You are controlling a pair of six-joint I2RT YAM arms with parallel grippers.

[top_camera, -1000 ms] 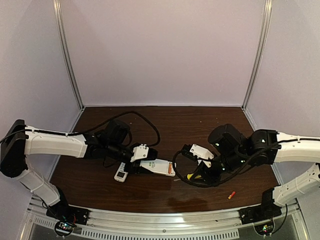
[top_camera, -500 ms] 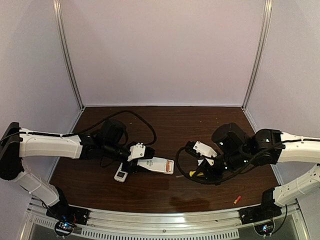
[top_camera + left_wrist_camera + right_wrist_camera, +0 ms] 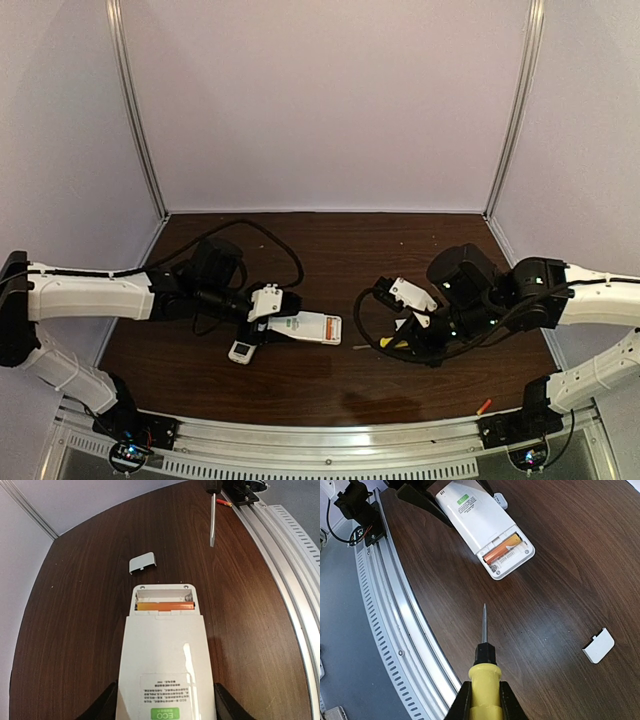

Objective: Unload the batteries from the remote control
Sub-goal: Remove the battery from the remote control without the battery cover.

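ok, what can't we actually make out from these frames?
- Remote front: face down, all views.
- Slot beside the orange battery: shadowed, left wrist; looks empty, unsure.
- Label print: too small, left wrist.
- Red object by the rail: too small, top view.
- Small white device: partly covered by left gripper, top view.
- Right gripper hold on screwdriver: cut by bottom edge, right wrist.

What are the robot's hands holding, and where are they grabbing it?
Left gripper: white plastic remote control, by its sides near the label end. Right gripper: yellow-handled metal screwdriver, by the handle.
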